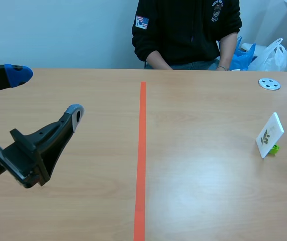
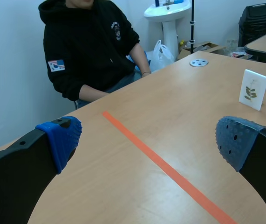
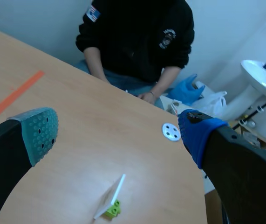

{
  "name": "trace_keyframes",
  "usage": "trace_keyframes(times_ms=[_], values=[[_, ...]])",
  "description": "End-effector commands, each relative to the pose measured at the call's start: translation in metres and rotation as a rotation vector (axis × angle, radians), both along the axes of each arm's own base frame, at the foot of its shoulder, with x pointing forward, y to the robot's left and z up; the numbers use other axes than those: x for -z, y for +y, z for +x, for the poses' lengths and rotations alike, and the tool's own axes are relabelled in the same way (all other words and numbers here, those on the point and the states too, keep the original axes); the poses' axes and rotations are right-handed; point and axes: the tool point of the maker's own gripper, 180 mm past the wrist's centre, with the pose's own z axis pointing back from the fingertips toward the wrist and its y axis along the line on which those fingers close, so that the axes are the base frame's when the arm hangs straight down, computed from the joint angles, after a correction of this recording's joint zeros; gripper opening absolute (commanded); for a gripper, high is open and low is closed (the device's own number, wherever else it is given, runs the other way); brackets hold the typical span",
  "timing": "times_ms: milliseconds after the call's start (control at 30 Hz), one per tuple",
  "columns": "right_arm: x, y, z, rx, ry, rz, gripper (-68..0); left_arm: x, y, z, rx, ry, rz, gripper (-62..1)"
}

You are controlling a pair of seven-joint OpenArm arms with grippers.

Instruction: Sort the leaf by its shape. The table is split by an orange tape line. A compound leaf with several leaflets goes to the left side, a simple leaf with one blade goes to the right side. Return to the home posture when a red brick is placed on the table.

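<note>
In the scene view, the left gripper (image 1: 46, 94) is held over the table's (image 1: 203, 191) left half, fingers spread wide, nothing gripped. The leaf card (image 1: 270, 134) is propped near the right edge, right of the orange tape line (image 1: 142, 160). In the left wrist view, the leaf card (image 2: 253, 89) is seen far ahead. In the right wrist view, the right gripper (image 3: 119, 135) is likewise spread wide and empty, with the leaf card (image 3: 110, 198) ahead, between its fingers.

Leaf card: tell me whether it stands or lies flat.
Upright, slightly tilted: the leaf card stands in its green holder.
</note>
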Motion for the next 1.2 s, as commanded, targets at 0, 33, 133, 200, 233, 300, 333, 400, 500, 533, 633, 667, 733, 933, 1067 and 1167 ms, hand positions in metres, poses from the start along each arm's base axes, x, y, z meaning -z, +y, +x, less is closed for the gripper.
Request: trace_keyframes(times_ms=[0,33,133,200,233,300,333,400,500,533,633,667,733,933,1067,1167], values=[[-0.007,0.009,-0.003,-0.027,-0.021,0.002,-14.8,-0.007,-0.001,-0.001,0.004,-0.02,-0.018,0.9],[-0.008,0.014,-0.005,-0.047,-0.019,-0.002,-14.8,-0.007,-0.001,-0.001,0.004,-0.02,-0.018,0.8],[-0.004,0.028,-0.009,-0.115,0.005,-0.016,-14.4,-0.008,-0.001,0.0,0.002,-0.021,-0.027,0.9],[-0.001,0.031,-0.01,-0.135,0.018,-0.02,-13.4,-0.009,0.0,0.0,-0.002,-0.015,-0.049,0.9],[0.0,0.033,-0.011,-0.143,0.021,-0.021,-12.5,-0.009,0.001,0.001,-0.006,-0.004,-0.057,0.9],[0.0,0.034,-0.011,-0.147,0.024,-0.023,-10.5,-0.008,0.002,0.002,-0.014,0.013,-0.079,0.9],[0.001,0.033,-0.011,-0.146,0.024,-0.023,-9.3,-0.008,0.003,0.002,-0.018,0.021,-0.089,0.9],[0.003,0.031,-0.01,-0.141,0.03,-0.02,-8.0,-0.007,0.005,0.004,-0.035,0.041,-0.107,0.9],[0.006,0.028,-0.01,-0.132,0.04,-0.014,-8.0,-0.008,0.007,0.005,-0.041,0.053,-0.136,0.9],[0.008,0.026,-0.009,-0.128,0.045,-0.012,-8.0,-0.008,0.007,0.005,-0.042,0.055,-0.146,0.9],[0.011,0.023,-0.009,-0.123,0.048,-0.004,-8.0,-0.011,0.008,0.006,-0.047,0.062,-0.181,0.9],[0.011,0.023,-0.009,-0.124,0.049,0.005,-8.0,-0.011,0.009,0.006,-0.048,0.064,-0.188,0.9],[0.01,0.025,-0.009,-0.133,0.053,0.026,-8.0,-0.011,0.009,0.006,-0.049,0.065,-0.192,0.9],[0.01,0.029,-0.01,-0.153,0.064,0.069,-8.0,-0.008,0.012,0.008,-0.072,0.076,-0.181,0.8],[0.008,0.029,-0.01,-0.155,0.053,0.076,-8.0,-0.008,0.018,0.011,-0.108,0.07,-0.179,0.9],[0.009,0.029,-0.01,-0.153,0.058,0.073,-8.0,-0.008,0.018,0.012,-0.111,0.07,-0.179,0.9]])
